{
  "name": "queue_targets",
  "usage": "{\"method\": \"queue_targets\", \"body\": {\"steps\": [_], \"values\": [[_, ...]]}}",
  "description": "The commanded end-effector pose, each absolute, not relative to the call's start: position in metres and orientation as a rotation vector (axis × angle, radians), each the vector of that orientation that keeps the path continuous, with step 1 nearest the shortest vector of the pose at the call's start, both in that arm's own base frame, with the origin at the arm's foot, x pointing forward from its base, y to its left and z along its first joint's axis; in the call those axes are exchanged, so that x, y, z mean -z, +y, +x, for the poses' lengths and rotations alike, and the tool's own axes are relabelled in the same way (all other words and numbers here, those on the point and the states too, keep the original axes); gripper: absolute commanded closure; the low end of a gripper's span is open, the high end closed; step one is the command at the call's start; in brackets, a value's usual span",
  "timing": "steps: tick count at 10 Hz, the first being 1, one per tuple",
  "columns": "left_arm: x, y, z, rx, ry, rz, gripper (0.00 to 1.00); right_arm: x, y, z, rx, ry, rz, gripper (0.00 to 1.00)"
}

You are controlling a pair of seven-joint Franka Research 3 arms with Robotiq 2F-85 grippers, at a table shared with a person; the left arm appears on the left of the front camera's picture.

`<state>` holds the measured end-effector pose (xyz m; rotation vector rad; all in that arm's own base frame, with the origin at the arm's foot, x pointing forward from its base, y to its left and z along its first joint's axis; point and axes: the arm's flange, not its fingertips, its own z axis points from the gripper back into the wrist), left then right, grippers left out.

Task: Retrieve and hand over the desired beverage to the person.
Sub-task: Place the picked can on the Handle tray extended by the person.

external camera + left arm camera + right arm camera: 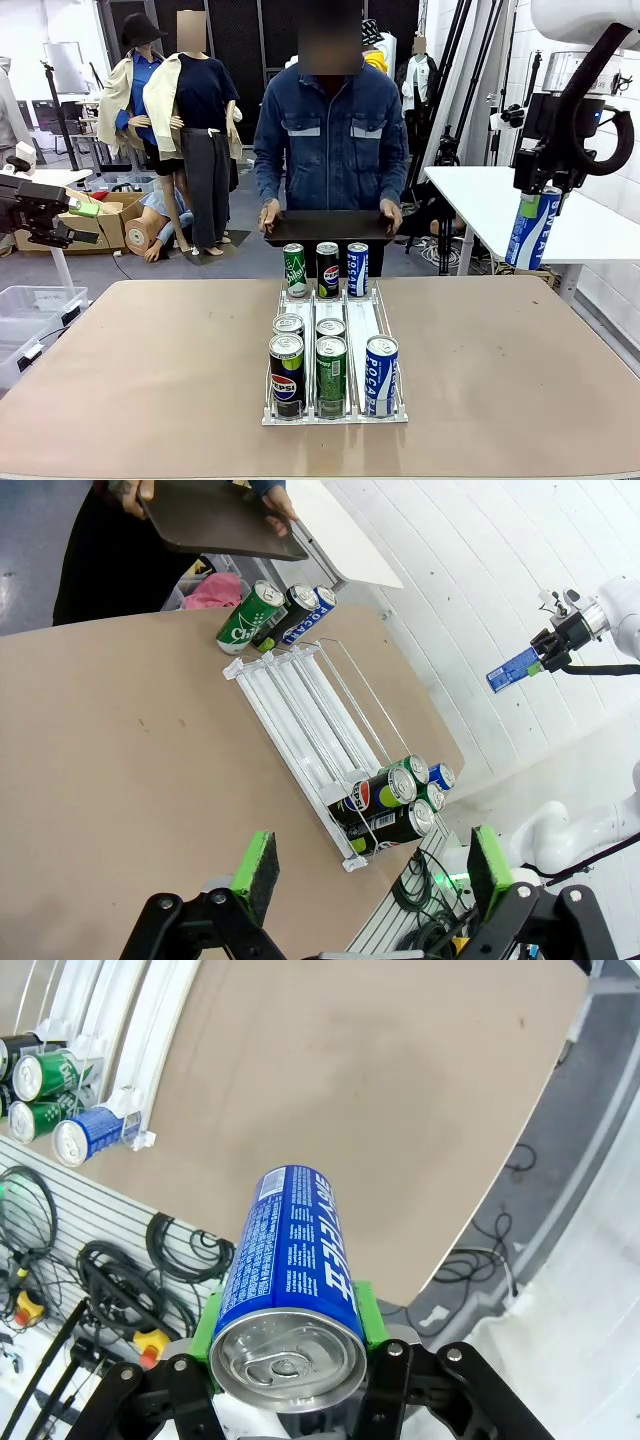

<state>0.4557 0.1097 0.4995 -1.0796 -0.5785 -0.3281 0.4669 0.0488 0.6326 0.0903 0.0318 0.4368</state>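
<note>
Now: my right gripper [538, 188] is clamped on a blue can [533, 232]. The green pads press against its two sides near the top, and the can hangs roughly upright below the fingers. It is held high in the air off the right edge of the table [150, 380], well apart from the rack [361, 322] and from the person [340, 130]. The can is blue with white lettering. In the right wrist view its silver lid faces the camera, pull tab flat, unopened. My left gripper [372, 872] is spread wide, with nothing between the pads and nothing touched. It sits off the table's left side, looking across the top. Count of cans: one in my right gripper. Five cans [331, 372] sit in the near end of the clear rack: three in the front row (black, green, blue, left to right) and two behind them in the left and middle lanes, colours not readable from the front. Three more [327, 270] stand in a row at the rack's far end (green, black, blue). Nine in all, and three of those I can read are blue. The person stands at the far side holding one dark tray [328, 227] level, gripped at both ends.
</note>
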Motion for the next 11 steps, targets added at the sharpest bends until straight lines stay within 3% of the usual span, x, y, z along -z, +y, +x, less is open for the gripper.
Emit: {"method": "queue_targets", "body": {"steps": [1,11], "values": [[-0.5012,0.1104,0.4551,0.326,-0.582,-1.086,0.00,-0.6371,0.0502,0.4670,-0.432,0.028,0.083,1.00],[-0.5012,0.1104,0.4551,0.326,-0.582,-1.086,0.00,-0.6371,0.0502,0.4670,-0.432,0.028,0.083,1.00]]}}
